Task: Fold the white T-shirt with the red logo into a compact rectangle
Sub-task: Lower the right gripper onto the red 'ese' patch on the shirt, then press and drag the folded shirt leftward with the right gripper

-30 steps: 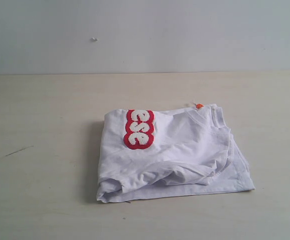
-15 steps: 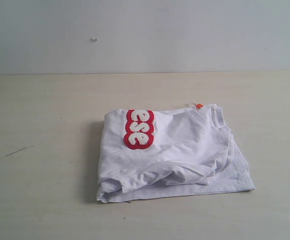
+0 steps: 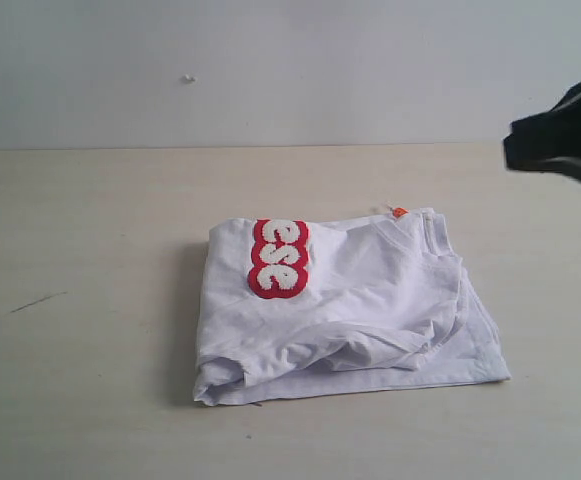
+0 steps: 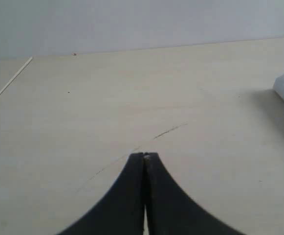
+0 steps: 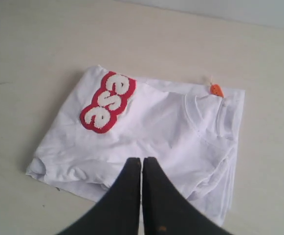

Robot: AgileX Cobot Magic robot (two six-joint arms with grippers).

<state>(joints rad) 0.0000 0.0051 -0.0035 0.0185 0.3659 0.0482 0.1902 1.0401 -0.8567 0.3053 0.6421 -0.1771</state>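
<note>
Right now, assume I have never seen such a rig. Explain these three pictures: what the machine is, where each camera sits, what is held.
This is a robot with two arms, each ending in a pincer. One camera stands off the arms: it shows a folded white T-shirt with a red logo lying on a pale table, and a dark part of the right arm at the edge. The other two cameras sit on the wrists. The left gripper is shut, over bare table. The right gripper is shut too, looking down at the shirt. Neither holds anything.
</note>
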